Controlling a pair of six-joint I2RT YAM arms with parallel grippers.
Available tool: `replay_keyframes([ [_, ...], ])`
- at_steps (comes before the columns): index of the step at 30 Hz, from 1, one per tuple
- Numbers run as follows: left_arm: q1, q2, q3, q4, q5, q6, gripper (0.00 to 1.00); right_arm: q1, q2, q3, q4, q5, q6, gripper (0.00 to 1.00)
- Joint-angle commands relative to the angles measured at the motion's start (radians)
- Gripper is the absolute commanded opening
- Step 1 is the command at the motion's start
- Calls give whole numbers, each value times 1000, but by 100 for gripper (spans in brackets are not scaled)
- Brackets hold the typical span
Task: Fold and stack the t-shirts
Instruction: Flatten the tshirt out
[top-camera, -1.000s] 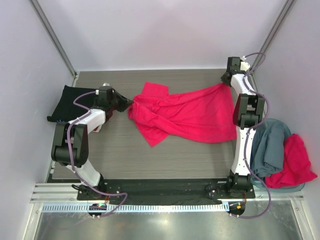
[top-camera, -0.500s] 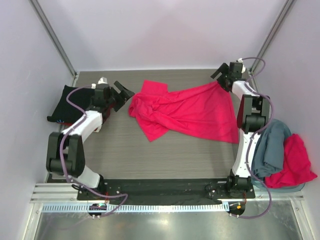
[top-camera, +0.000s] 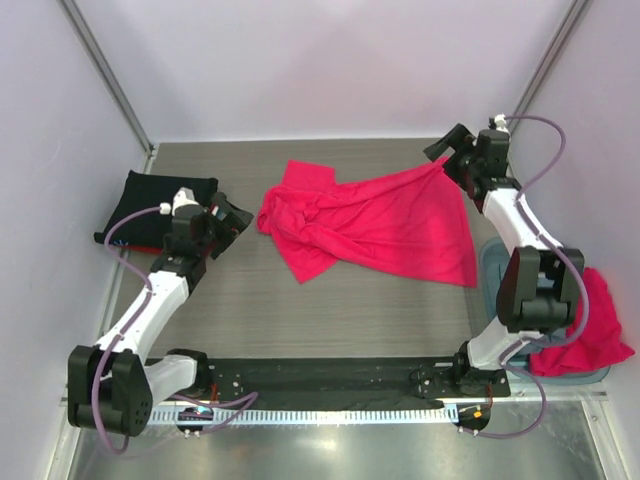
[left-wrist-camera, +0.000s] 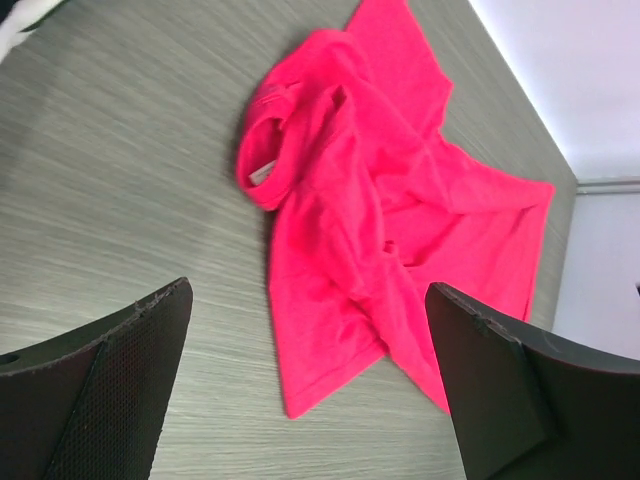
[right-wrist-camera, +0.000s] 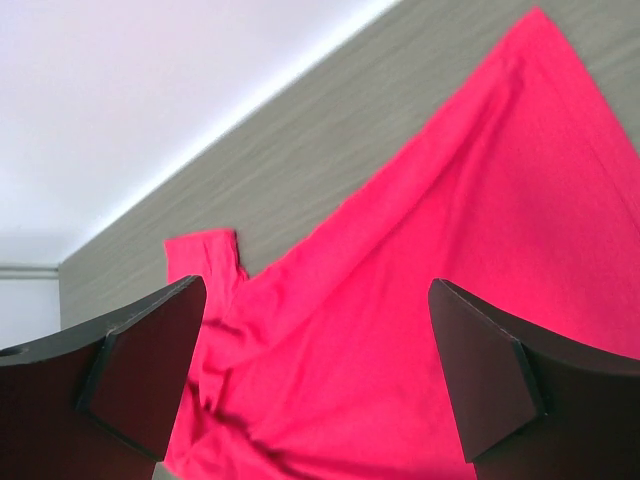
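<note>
A bright pinkish-red t-shirt (top-camera: 375, 225) lies crumpled and partly spread on the middle of the table. Its collar (left-wrist-camera: 262, 150) faces left, and one corner reaches toward the far right. My left gripper (top-camera: 238, 218) hovers open just left of the shirt, apart from it. In the left wrist view the shirt (left-wrist-camera: 370, 220) shows between the wide-open left gripper (left-wrist-camera: 308, 300). My right gripper (top-camera: 450, 155) is open by the shirt's far right corner. The right wrist view looks down on the shirt (right-wrist-camera: 440, 300) through the empty right gripper (right-wrist-camera: 316, 290).
A folded black t-shirt (top-camera: 150, 205) lies at the table's left edge, behind the left arm. At the right, beyond the right arm, a grey-blue piece (top-camera: 492, 268) and another pinkish-red shirt (top-camera: 595, 325) lie in a heap. Walls stand close on three sides.
Both grippers have opened and let go of the pinkish-red shirt, which now rests on the table. The left gripper drew back from its left edge; the right gripper rose, staying near the far right corner.
</note>
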Motion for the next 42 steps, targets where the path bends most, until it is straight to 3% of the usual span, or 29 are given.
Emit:
replay_keyframes([
  [1, 14, -15, -47, 49, 35, 12, 100, 1, -120, -97, -22, -1, -1, 100],
  [4, 14, -11, -126, 198, 149, -24, 96, -7, -203, -194, -52, -7, 34, 100],
  [9, -18, 49, -119, 196, 270, 45, 88, -33, -303, -365, -72, -114, 48, 99],
  [14, -139, 35, -140, 190, 211, 60, 87, -72, -344, -442, -85, -134, 38, 93],
  [16, -182, 28, -153, 159, 183, 31, 83, -77, -377, -470, -54, -163, 19, 92],
  [21, -270, 29, -173, 141, 131, -17, 67, -79, -486, -568, -37, -21, 4, 91],
  [24, -342, 70, -153, 108, 76, -41, 63, -79, -495, -590, -40, -17, 5, 91],
  [40, -459, 345, 7, -4, -6, -102, 53, -77, -541, -682, 31, 41, 21, 91],
  [42, -471, 371, 25, -17, -47, -102, 47, -77, -545, -683, 34, 36, 22, 91],
])
